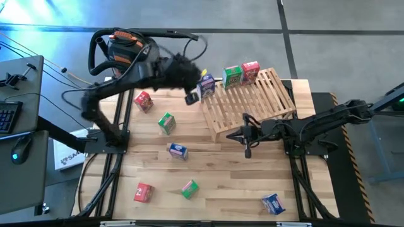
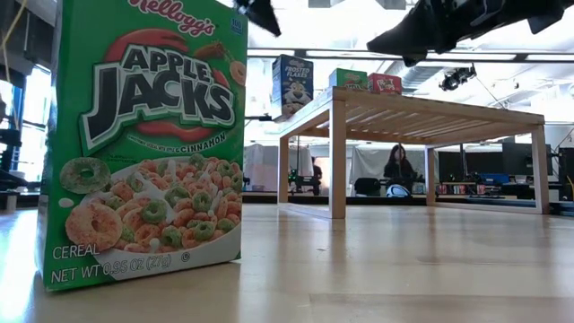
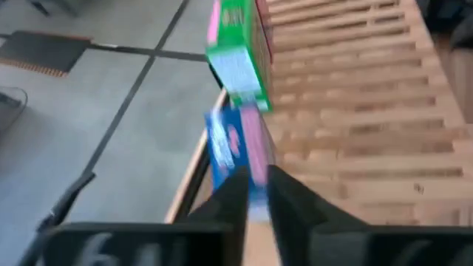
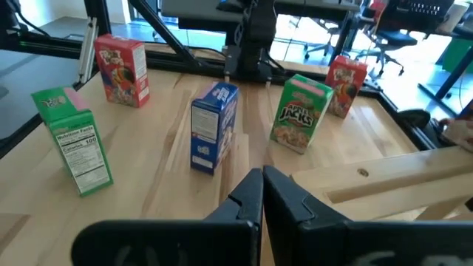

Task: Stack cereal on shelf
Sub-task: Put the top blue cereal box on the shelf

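Observation:
The slatted wooden shelf (image 1: 252, 101) stands at the table's far right. A blue box (image 1: 207, 84), a green box (image 1: 232, 75) and a red box (image 1: 250, 70) stand upright along its far edge; they also show in the low view, blue (image 2: 291, 85), green (image 2: 348, 79) and red (image 2: 386, 83). My left gripper (image 1: 192, 96) hovers just left of the blue box (image 3: 229, 148) with a narrow gap between its fingers, touching nothing. My right gripper (image 1: 247, 150) is shut and empty at the shelf's near edge. Several more boxes stand on the table.
On the tabletop stand a red box (image 1: 144, 101), a green box (image 1: 166, 123), a blue box (image 1: 178, 151), a red box (image 1: 143, 192), a green box (image 1: 189, 188) and a blue box (image 1: 273, 203). A green box (image 2: 143, 135) fills the low view's left.

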Robot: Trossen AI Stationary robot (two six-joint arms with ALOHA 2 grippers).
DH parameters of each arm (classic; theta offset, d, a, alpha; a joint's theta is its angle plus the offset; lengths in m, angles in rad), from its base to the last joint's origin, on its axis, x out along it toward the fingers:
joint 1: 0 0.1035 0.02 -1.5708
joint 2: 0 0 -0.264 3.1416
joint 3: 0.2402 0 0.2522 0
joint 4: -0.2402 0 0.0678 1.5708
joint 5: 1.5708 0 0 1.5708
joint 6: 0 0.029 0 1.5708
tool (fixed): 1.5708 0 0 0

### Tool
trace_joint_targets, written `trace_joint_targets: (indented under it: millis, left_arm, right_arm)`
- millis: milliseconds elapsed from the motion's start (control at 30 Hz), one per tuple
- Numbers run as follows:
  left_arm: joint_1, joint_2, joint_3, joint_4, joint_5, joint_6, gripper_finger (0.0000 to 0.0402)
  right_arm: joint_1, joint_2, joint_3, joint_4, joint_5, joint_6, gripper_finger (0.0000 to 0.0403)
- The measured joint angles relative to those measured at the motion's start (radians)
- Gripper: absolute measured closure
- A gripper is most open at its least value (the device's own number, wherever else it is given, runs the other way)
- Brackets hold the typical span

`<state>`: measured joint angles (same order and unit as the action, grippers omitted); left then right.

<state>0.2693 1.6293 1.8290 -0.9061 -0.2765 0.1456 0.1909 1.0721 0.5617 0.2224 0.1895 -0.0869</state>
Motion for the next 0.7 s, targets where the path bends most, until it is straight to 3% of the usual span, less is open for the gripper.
trace_joint_targets:
  millis: [67,167,300,467,700]
  left_arm:
    - [-0.006,-0.093,-0.192,0.159,-0.002,-0.033,0.0395]
    - [-0.011,-0.208,-0.455,0.402,-0.003,-0.085,0.0389]
    - [0.008,-0.274,-0.706,0.687,-0.003,-0.136,0.0394]
    - [0.062,-0.243,-0.830,0.894,0.020,-0.164,0.0400]
    - [0.116,-0.167,-0.840,1.016,0.119,-0.183,0.0401]
  right_arm:
    - [0.001,0.000,0.000,-0.002,0.000,0.001,0.0402]
    - [0.002,0.000,0.000,-0.002,-0.004,0.003,0.0402]
    - [0.002,0.000,0.000,0.000,-0.003,0.001,0.0402]
    - [0.002,0.000,0.000,0.021,-0.003,0.001,0.0402]
    - [0.002,0.000,0.000,0.024,-0.003,0.002,0.0402]
